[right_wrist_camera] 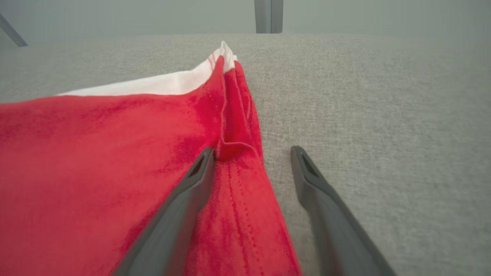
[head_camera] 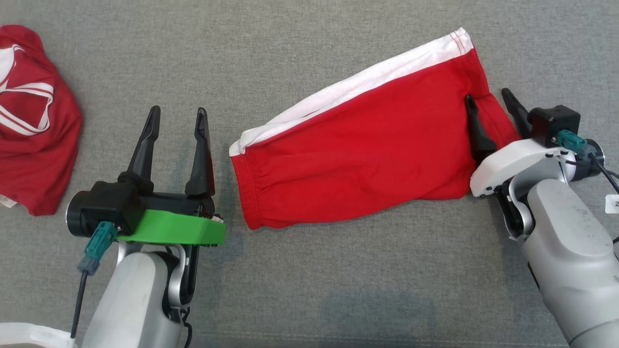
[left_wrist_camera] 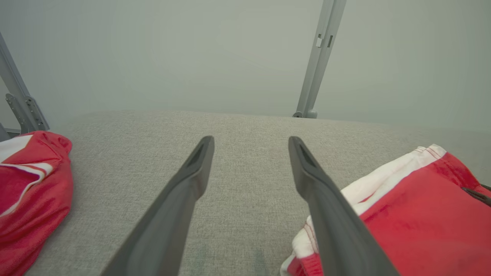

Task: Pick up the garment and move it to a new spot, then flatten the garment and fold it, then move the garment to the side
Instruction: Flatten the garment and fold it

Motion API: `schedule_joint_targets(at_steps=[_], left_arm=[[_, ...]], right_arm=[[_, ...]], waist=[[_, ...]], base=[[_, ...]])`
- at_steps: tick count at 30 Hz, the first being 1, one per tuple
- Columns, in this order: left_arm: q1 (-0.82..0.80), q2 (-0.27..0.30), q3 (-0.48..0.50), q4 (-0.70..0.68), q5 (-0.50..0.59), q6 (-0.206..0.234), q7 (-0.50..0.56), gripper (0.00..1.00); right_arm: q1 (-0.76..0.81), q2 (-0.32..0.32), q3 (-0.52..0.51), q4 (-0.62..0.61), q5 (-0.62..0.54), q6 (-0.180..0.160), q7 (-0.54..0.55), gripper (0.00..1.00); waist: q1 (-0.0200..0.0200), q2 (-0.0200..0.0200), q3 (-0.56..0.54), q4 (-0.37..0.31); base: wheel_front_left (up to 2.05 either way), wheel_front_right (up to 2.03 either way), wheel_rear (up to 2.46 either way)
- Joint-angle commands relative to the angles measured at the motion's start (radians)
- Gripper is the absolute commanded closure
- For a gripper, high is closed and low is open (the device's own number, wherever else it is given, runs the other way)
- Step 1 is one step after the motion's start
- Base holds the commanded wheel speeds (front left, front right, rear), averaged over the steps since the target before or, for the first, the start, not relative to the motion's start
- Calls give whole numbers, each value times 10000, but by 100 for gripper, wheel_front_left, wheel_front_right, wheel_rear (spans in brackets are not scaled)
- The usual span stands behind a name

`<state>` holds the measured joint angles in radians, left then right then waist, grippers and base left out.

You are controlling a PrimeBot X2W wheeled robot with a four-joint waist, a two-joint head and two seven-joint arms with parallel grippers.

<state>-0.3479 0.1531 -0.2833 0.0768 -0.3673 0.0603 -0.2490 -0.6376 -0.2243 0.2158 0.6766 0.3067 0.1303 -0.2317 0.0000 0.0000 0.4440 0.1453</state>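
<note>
R gripper (head_camera: 486, 94); shorts (head_camera: 358, 154) crosswise, waistband L

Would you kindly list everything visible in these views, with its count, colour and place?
red shorts: one, red with a white side stripe, lying flat right of centre, between the two grippers.
second garment: one, red with white stripes, bunched at the far left edge.
surface: one, grey fabric, beneath everything.
frame struts: at least two, grey metal, beyond the surface's far edge.
left gripper: one, dark fingers on a green mount, open over bare surface just left of the waistband.
right gripper: one, dark fingers on a white mount, open astride the shorts' right edge.
</note>
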Motion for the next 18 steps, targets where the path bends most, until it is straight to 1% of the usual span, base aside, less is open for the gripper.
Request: schedule_joint_targets(at_steps=[1, 4, 5, 6, 7, 9, 12, 18], left_arm=[[-172, -15, 32, 63, 25, -54, -93, 0], [-168, -29, 51, 98, 46, -49, -84, 0], [-156, -38, 54, 108, 59, -38, -96, 0], [-140, -31, 72, 122, 70, -30, -105, 0], [-131, -10, 73, 141, 87, -35, -115, 0], [-116, 27, 84, 157, 105, -53, -127, 0], [-114, 54, 72, 143, 128, -51, -134, 0], [87, 190, 116, 99, 152, 46, -114, 0]], right_arm=[[77, 177, 408, 515, 262, 10, 168, 0], [48, 244, 820, 750, 548, 28, 269, 0], [73, 277, 1052, 862, 741, 43, 440, 51], [87, 269, 1263, 922, 906, 46, 490, 79], [103, 268, 1412, 948, 1111, 47, 506, 100], [150, 178, 1611, 997, 1444, 39, 504, 100], [246, -12, 1607, 860, 1856, -1, 243, 100], [819, -203, 967, 192, 2416, -13, -195, 100]], waist=[[0, 0, 180, 186], [0, 0, 167, 161], [0, 0, 154, 139], [0, 0, 133, 102], [0, 0, 111, 65], [0, 0, 64, -21], [0, 0, 1, -163], [0, 0, -232, -615]], base=[[0, 0, 0], [0, 0, 0], [0, 0, 0], [0, 0, 0], [0, 0, 0], [0, 0, 0], [0, 0, 0], [0, 0, 0]])
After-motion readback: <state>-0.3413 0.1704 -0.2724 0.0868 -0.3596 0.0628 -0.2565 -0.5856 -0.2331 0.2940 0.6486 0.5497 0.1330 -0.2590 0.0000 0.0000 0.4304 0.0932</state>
